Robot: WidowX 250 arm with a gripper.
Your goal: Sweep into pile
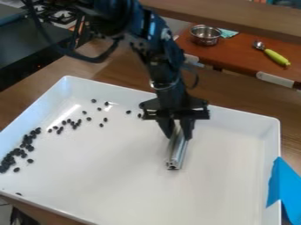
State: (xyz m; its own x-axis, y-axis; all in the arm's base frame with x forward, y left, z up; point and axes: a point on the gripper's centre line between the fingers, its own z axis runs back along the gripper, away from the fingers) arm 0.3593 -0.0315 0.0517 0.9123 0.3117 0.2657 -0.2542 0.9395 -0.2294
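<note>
Near the middle of the white tray [129,189], a little toward one o'clock, the black gripper [178,135] hangs with its jaws clenched on a metal bar [177,151]. The bar slants down from the jaws, its near end toward six o'clock; whether it touches the tray floor, I cannot tell. The arm enters from eleven o'clock.

The dark beans [10,161] lie on the tray, well apart from the bar. They crowd most thickly at nine o'clock, touching one another by the tray wall, then thin out in a loose trail toward eleven o'clock. A few sit singly near twelve, and one lies at eight.

Blue material [285,186] hangs over the tray's rim at four o'clock. The tray rests on a wooden worktop [241,94]. Beyond, at one o'clock, a red-brown board [238,55] holds a metal bowl [206,36] and a green-handled scoop [274,56].
</note>
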